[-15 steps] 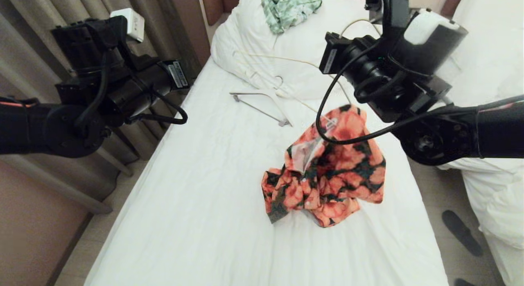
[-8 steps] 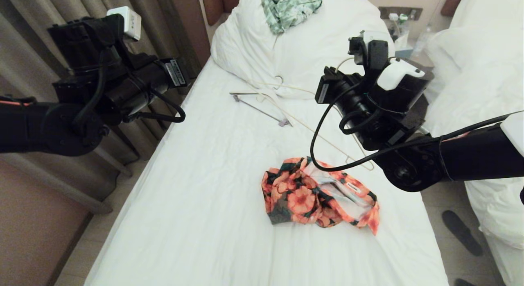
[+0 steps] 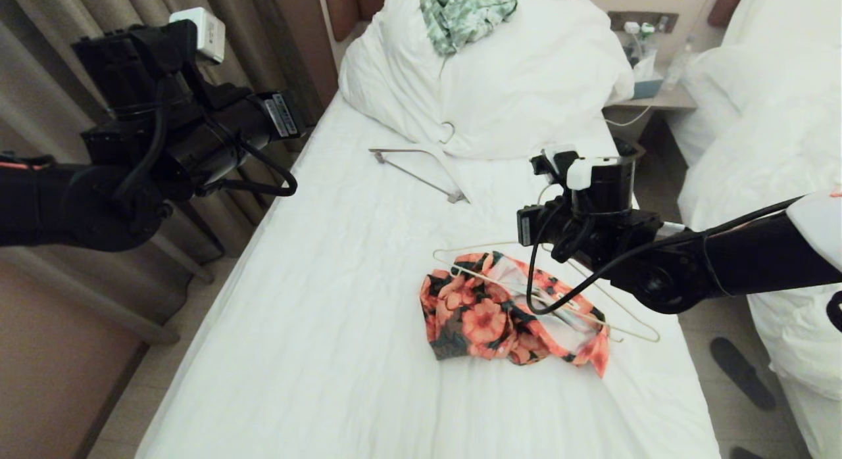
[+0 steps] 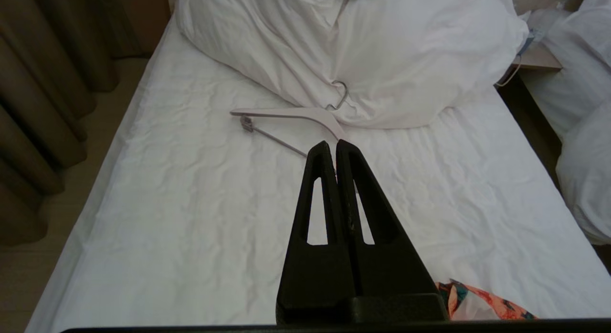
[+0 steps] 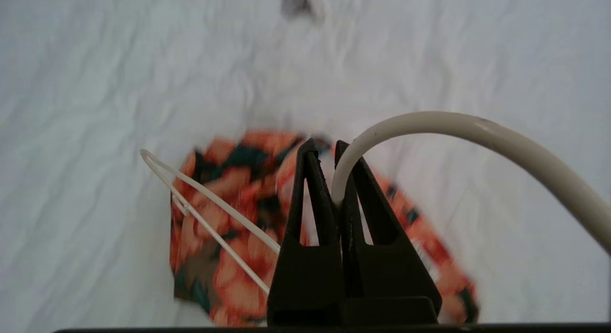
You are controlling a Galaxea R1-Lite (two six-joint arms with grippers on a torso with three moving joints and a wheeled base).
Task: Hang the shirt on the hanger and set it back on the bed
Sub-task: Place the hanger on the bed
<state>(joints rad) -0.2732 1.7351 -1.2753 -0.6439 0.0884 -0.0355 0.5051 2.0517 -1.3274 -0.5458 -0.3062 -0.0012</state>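
The shirt (image 3: 487, 321), orange-pink flowers on dark green, lies crumpled on the white sheet of the bed (image 3: 329, 314), right of the middle. The thin cream hanger (image 3: 468, 273) is held slanted in the air over it. My right gripper (image 5: 324, 147) hovers just over the shirt (image 5: 229, 228), shut on the hanger's curved hook (image 5: 429, 120). In the head view the right wrist (image 3: 592, 216) hides those fingers. My left gripper (image 4: 331, 147) is shut on nothing, held still above the left side of the bed (image 4: 191, 204).
A flat white hanger with a grey bar (image 3: 421, 163) lies at the foot of the heaped duvet (image 3: 526, 84), which carries a green-and-white garment (image 3: 460, 12). A second bed (image 3: 776, 130), a nightstand (image 3: 651, 100) and a dark slipper (image 3: 740, 373) are on the right. Curtains (image 3: 66, 25) hang on the left.
The shirt, hanging lifted under the right arm a second ago, has dropped in a heap on the sheet. The right arm has come down and nearer, bringing the hanger over it. The left arm is still.
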